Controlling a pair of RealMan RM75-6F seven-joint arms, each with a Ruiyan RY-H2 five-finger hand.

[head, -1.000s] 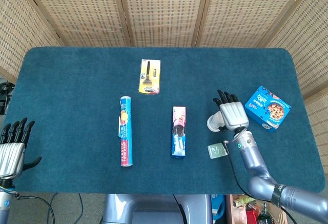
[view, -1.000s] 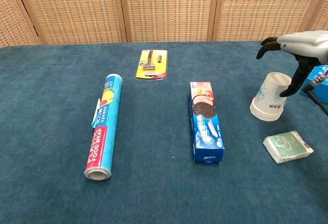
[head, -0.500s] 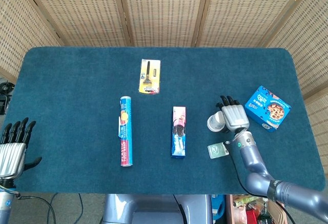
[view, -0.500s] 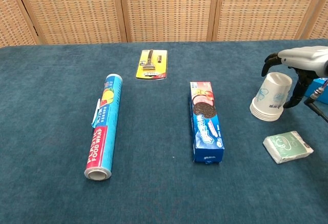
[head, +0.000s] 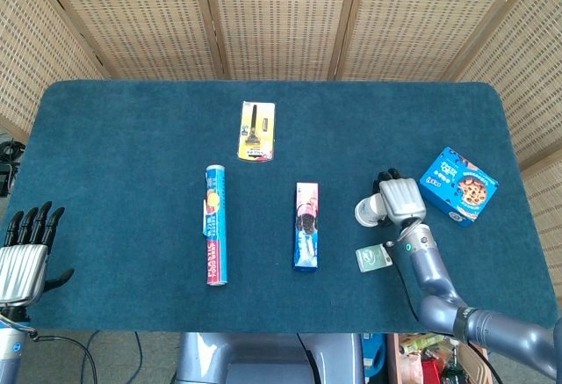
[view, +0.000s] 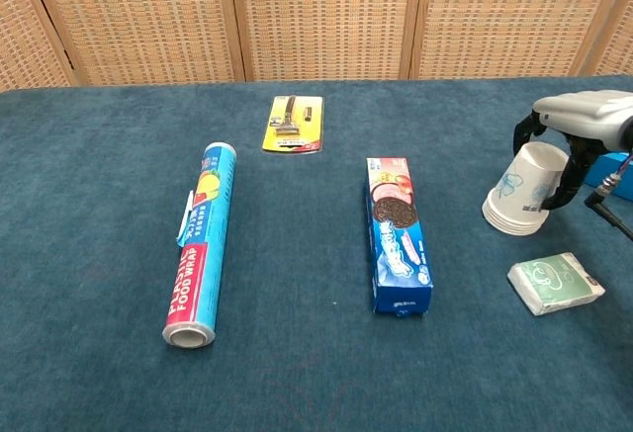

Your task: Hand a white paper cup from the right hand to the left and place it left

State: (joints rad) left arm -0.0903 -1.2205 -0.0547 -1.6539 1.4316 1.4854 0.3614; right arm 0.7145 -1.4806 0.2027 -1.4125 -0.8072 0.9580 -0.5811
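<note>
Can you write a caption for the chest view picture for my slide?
Right robot hand closing around tilted white paper cups on a blue table.

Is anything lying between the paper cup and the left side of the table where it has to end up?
Yes. The cookie box and the food wrap roll lie between the paper cup and the left side; both are low and flat.

Blue-clothed table (head: pixel 123 138): wrap roll (head: pixel 216 224), cookie pack (head: pixel 306 226), cup (view: pixel 527 189), razor card (head: pixel 256 131).

My hands, current pose
My right hand (head: pixel 399 198) curls fingers downward, knuckles up; my left hand (head: pixel 21 257) waits low, fingers straight and apart.
</note>
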